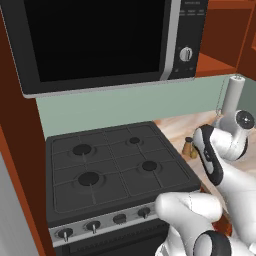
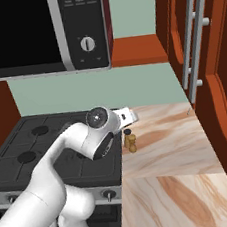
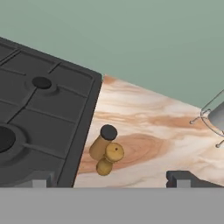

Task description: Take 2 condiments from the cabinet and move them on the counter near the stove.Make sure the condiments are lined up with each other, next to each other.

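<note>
1. A simulated kitchen: pale green back wall, a black microwave hung over a black four-burner stove, and a marble-look counter running off the stove's right edge.
2. A red-brown cabinet with vertical silver bar handles stands along the counter's right side.
3. The two wooden shaker bottles stand upright on the counter, just beside the stove's right edge, about midway between front and back.
4. The black-capped shaker and the tan-topped shaker sit touching or nearly so, side by side.
5. The gripper is released, its fingertips spread wide with nothing between them, above the shakers.
6. A paper towel roll on a wire holder stands near the counter's back edge, well apart from the shakers.
</note>
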